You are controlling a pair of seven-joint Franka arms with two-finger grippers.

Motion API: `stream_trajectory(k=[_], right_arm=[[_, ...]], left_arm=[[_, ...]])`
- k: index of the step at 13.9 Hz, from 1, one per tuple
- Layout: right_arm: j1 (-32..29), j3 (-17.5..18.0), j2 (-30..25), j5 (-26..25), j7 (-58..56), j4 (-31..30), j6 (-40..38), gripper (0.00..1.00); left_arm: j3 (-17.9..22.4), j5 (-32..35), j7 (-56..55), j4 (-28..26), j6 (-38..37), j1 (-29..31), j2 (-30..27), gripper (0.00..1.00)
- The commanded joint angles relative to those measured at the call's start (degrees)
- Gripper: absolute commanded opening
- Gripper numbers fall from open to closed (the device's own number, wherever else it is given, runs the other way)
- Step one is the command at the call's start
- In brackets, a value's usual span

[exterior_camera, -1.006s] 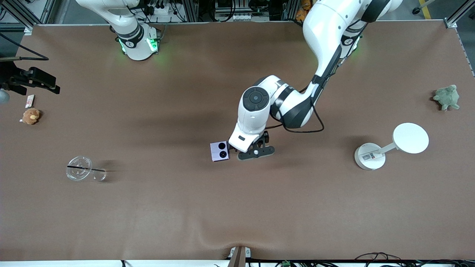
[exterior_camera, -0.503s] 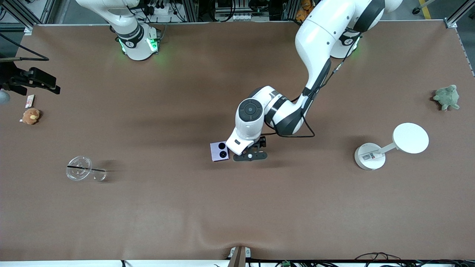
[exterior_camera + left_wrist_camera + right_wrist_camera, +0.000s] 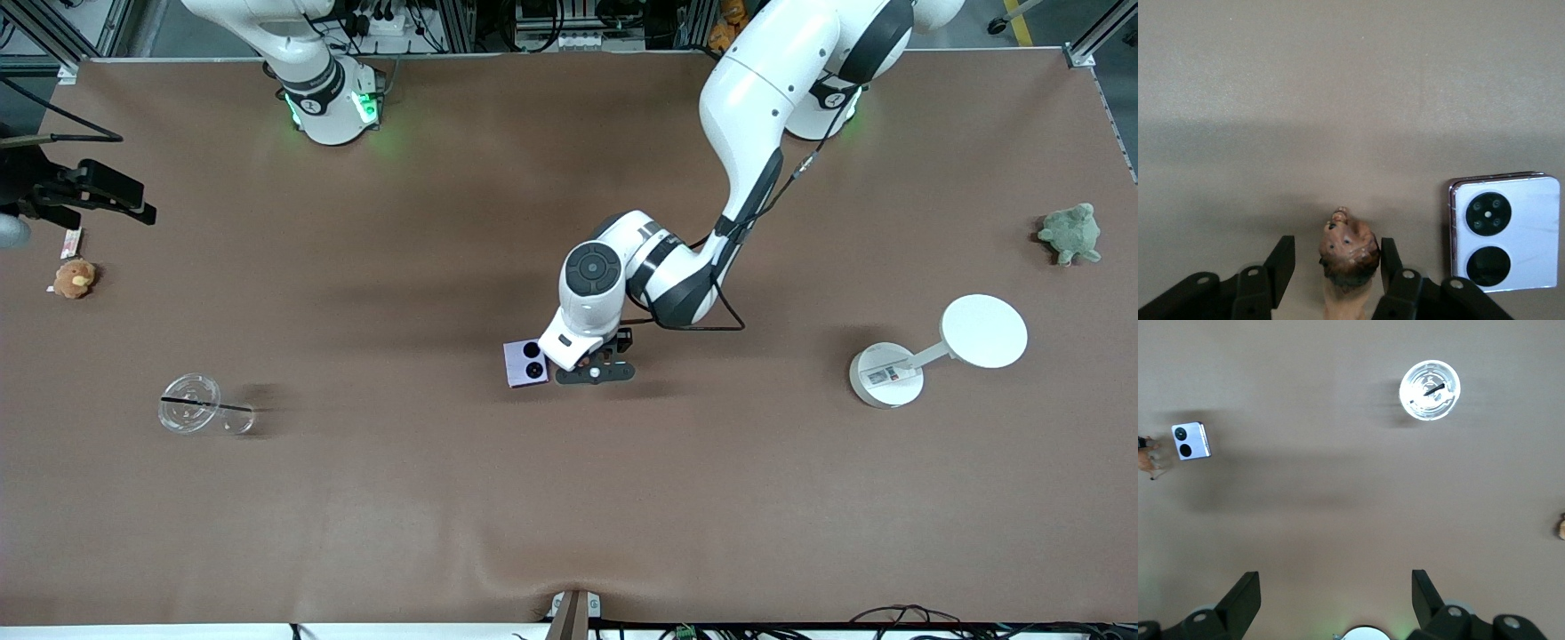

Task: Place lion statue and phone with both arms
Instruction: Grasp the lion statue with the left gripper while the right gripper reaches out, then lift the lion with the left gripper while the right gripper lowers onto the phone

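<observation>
I am lowering my left gripper [image 3: 1331,270], open around the lion statue [image 3: 1348,257] at the phone's [image 3: 526,363] 3 o'clock to set them adjacent, while my open right gripper [image 3: 1335,595] is waiting at the table's right-arm end.

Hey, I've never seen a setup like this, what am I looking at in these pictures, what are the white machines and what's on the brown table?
Two white robot arms stand at a brown table, each ending in a two-finger gripper. One picture looks down from a high camera facing them; the other two come from cameras on each arm's wrist.

The left gripper is low over the table's middle, its open fingers on either side of the lion statue, a tiny orange-brown figurine. Beside it lies the phone, folded, pale lilac, with two black camera circles.

The right gripper waits, open, up at its own end.

Also on the table: a clear plastic cup, a brown plush toy, a green plush turtle and a white stand.
</observation>
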Motion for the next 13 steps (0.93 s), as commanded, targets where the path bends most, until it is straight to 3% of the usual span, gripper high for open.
stream_trajectory(k=[1,2,3,8,13], right_arm=[[-0.56,-0.09,2.06,1.31,0.1,0.72,-0.05,1.0],[-0.56,-0.09,2.94,1.48,0.1,0.72,0.83,1.0],[-0.39,-0.09,3.73,2.87,0.1,0.72,2.75,1.0],[2.33,0.09,13.29,17.46,-0.08,0.72,6.1,1.0],[13.4,0.0,21.91,17.74,0.09,0.72,18.57,1.0]], left_arm=[[0.49,0.74,-0.2,0.76,0.31,-0.39,0.04,0.07],[0.49,0.91,-0.03,0.76,-0.21,-0.39,-0.48,0.0],[0.49,0.74,-0.03,0.68,-1.43,-0.13,-1.45,0.0],[0.67,1.27,6.73,-0.55,-11.27,4.35,-9.53,0.0],[0.49,1.18,14.03,-7.04,-13.4,10.41,-17.09,0.0]])
